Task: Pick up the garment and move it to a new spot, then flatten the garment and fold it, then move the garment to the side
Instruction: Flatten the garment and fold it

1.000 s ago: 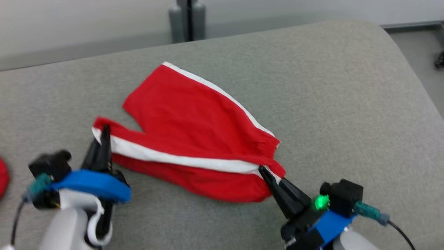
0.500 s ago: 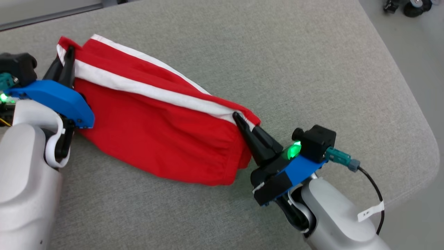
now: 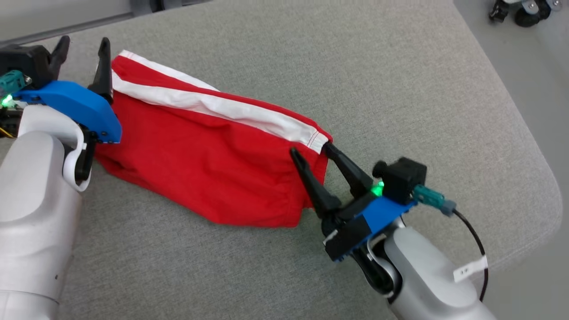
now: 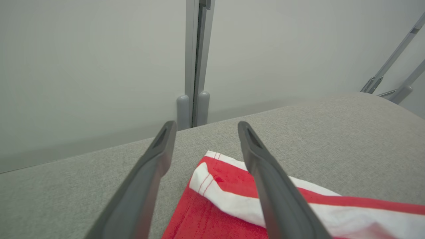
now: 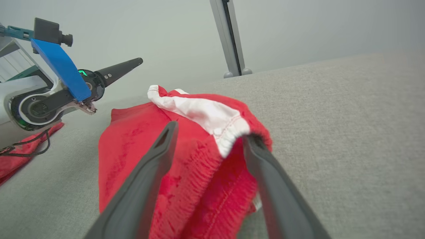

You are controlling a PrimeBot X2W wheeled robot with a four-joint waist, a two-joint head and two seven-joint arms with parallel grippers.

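Note:
The garment (image 3: 200,155), red shorts with a white side stripe, lies folded in half on the grey padded table (image 3: 400,89). My left gripper (image 3: 84,42) is open at the leg-hem end; the hem corner (image 4: 212,205) lies on the table beneath and between its fingers. My right gripper (image 3: 311,149) is open at the waistband end, and the gathered waistband (image 5: 132,139) sits loose between its fingers (image 5: 156,156). In the right wrist view, the left gripper's finger (image 5: 119,69) shows beyond the cloth.
The table's rounded right edge (image 3: 546,178) drops to the floor, where a wheeled device (image 3: 520,9) stands at the far right. Another red cloth (image 5: 20,159) lies on the table near the left arm. A grey post (image 4: 196,66) rises behind the far edge.
Both grippers carried the near edge over the far half, folding the shorts, then opened and let go. The cloth now rests on the table. The head camera also shifted.

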